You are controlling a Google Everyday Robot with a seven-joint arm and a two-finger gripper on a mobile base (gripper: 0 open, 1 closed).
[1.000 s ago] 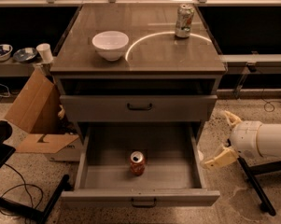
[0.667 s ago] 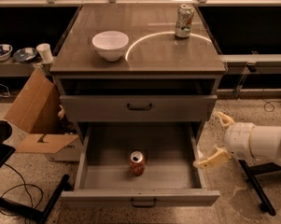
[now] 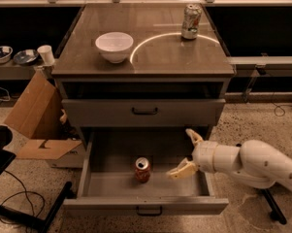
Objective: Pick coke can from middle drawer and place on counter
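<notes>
The coke can (image 3: 142,170), red with a silver top, stands upright on the floor of the open middle drawer (image 3: 111,183), near its centre. My gripper (image 3: 186,152) is open, its two pale fingers spread wide, one above the other. It reaches in from the right over the drawer's right part, a short way right of the can and not touching it. The counter (image 3: 155,57) is the glossy grey-brown cabinet top with a pale arc mark.
A white bowl (image 3: 114,46) sits on the counter's left part and a silver-green soda can (image 3: 191,21) at its back right. The drawer above (image 3: 144,111) is shut. A cardboard box (image 3: 36,125) lies on the floor at the left. A black stand base (image 3: 31,212) is at lower left.
My gripper and arm have moved left, from beside the drawer's right wall to over the drawer, closer to the coke can. The can has not moved.
</notes>
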